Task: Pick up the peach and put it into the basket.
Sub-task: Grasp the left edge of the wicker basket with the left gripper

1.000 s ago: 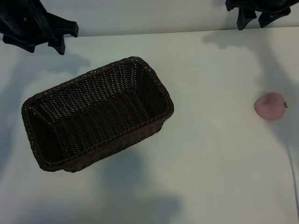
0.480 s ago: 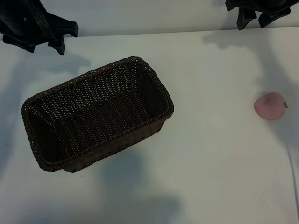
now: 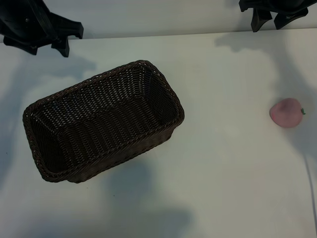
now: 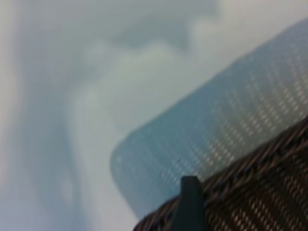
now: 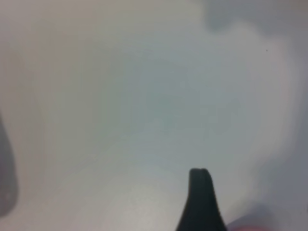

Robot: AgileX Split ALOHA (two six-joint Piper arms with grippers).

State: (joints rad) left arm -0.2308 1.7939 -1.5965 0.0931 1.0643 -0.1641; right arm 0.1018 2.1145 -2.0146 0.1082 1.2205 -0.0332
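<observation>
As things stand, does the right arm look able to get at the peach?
Probably yes. The peach lies alone on the table on the right arm's side, apart from the basket, with nothing over it.

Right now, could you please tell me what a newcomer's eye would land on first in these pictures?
First, the large dark-brown woven wicker basket, sitting empty and askew on the left half of the white table. Next, the small round pale-pink peach, alone near the table's right edge, well apart from the basket. Both black arms wait at the far edge, touching nothing.
</observation>
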